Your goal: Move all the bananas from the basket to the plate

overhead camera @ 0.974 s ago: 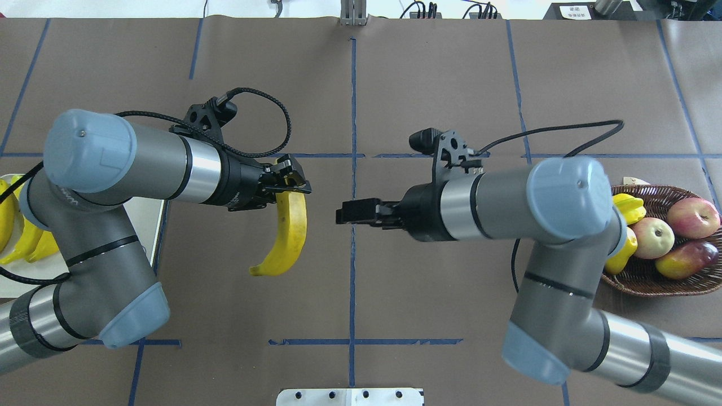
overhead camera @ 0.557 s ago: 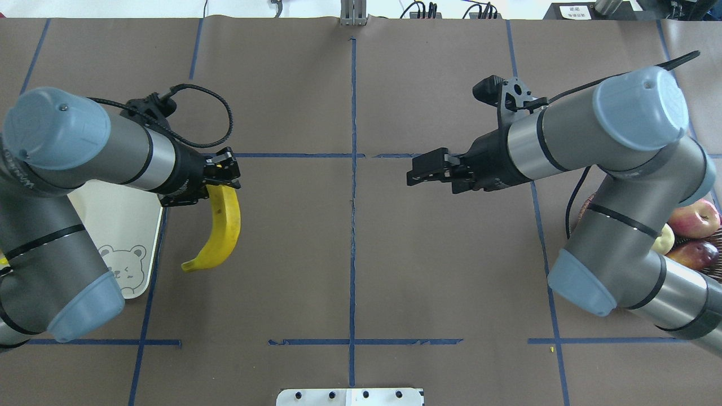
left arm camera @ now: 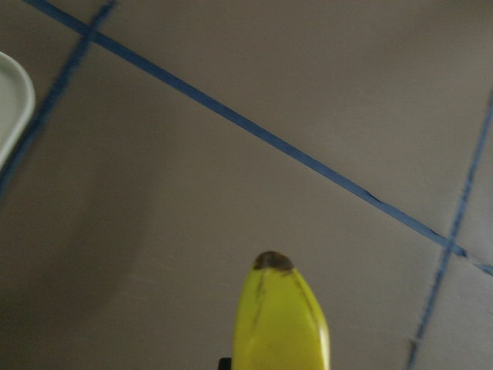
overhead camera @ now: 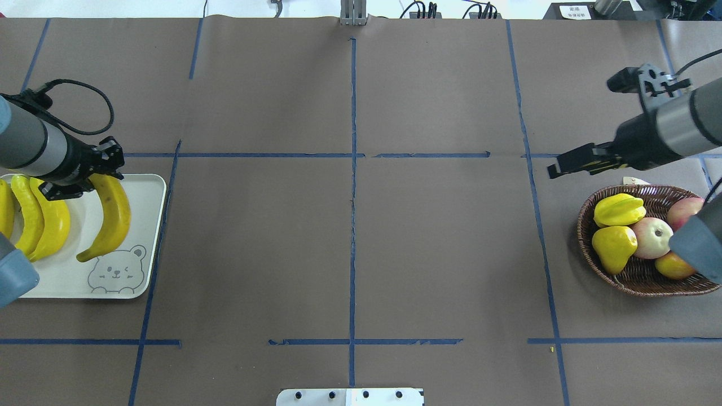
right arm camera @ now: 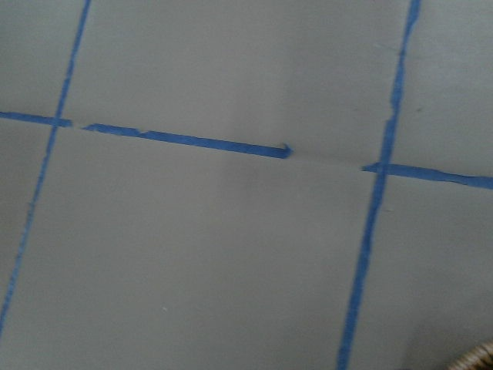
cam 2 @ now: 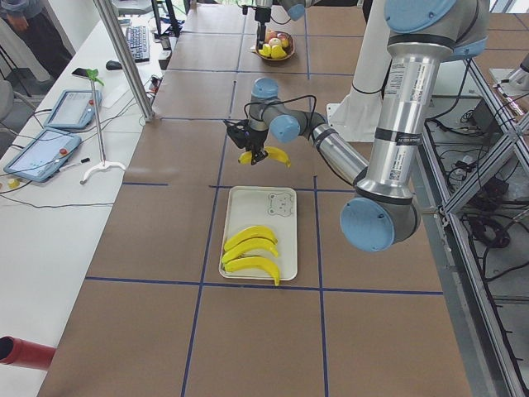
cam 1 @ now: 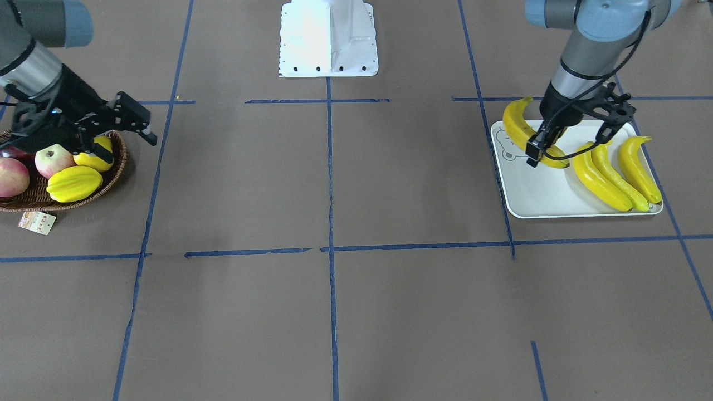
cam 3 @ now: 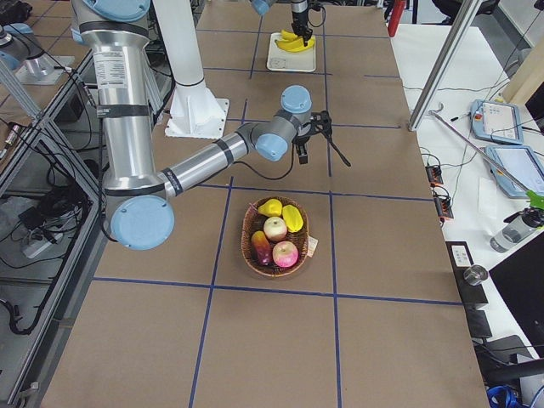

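Observation:
My left gripper [overhead camera: 95, 176] is shut on a yellow banana [overhead camera: 111, 217] and holds it above the plate [overhead camera: 148, 225], a pale tray with a bear drawing. Three more bananas [overhead camera: 35, 217] lie side by side on the plate. In the front view the held banana [cam 1: 515, 125] hangs over the plate's bear corner [cam 1: 532, 195]. The left wrist view shows the banana's tip [left arm camera: 281, 316]. My right gripper [overhead camera: 558, 166] is open and empty, just left of the wicker basket [overhead camera: 637, 282]. I see no banana in the basket.
The basket holds a yellow star fruit [overhead camera: 619, 208], a yellow pear [overhead camera: 613, 246] and red-green apples [overhead camera: 651, 237]. A paper tag [cam 1: 37, 222] lies by the basket. Blue tape lines cross the brown table cover. The robot base [cam 1: 328, 36] stands at mid table.
My left arm has carried the banana from the table's middle leftward to over the plate. My right arm has drawn back to the right, beside the basket.

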Robot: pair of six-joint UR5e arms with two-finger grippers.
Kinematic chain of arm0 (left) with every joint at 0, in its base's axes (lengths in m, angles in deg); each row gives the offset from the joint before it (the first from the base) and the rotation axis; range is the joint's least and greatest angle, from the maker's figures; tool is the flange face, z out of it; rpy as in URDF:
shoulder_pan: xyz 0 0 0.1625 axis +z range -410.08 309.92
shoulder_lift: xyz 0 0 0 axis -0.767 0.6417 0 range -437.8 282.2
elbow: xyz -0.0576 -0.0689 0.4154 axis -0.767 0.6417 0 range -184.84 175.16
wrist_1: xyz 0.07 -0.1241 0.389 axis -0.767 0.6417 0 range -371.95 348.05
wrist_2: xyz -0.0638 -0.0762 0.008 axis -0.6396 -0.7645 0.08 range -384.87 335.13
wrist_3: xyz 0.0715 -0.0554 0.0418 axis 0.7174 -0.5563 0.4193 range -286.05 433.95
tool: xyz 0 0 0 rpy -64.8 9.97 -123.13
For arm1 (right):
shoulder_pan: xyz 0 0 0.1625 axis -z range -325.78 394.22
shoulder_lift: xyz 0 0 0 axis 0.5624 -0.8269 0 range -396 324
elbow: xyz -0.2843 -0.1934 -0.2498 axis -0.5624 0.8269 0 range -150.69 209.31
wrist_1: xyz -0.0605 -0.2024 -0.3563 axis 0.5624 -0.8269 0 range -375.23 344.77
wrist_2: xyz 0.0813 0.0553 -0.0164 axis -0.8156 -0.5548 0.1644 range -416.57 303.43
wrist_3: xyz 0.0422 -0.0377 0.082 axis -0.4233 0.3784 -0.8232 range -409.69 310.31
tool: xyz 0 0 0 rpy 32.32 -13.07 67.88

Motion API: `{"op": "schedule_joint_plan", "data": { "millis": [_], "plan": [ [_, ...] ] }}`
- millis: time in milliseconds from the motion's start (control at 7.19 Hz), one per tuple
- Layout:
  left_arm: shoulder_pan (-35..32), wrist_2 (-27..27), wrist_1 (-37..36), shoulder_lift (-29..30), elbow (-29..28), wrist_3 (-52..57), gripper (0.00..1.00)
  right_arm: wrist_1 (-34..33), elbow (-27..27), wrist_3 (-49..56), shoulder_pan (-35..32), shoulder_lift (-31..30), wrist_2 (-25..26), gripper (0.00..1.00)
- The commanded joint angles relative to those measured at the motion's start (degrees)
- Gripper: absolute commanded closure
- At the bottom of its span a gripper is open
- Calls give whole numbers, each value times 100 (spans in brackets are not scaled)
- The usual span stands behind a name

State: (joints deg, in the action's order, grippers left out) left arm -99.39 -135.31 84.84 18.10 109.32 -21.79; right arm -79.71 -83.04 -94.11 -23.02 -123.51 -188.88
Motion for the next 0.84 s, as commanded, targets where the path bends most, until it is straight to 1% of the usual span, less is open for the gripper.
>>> {"op": "schedule_joint_plan", "data": {
  "millis": [0,139,278,418,557,696],
  "plan": [
    [-351,4,538,-333,-575,11,100,-806,-6,1962,-768,-520,-199,0],
    [-369,4,1422,-605,-1057,11,98,-1177,2,2772,-980,-634,-199,0],
    [-404,4,2170,-660,-1471,-32,96,-1225,46,3311,-1016,-862,-190,0],
    [-404,4,2308,-686,-1684,11,87,-1225,37,3525,-1095,-977,-190,0],
    [-404,4,2544,-695,-1842,20,63,-1216,46,3536,-1096,-1013,-172,0],
    [-404,4,2886,-852,-1870,37,1,-1225,64,3649,-1096,-1031,-163,0]
  ]
}}
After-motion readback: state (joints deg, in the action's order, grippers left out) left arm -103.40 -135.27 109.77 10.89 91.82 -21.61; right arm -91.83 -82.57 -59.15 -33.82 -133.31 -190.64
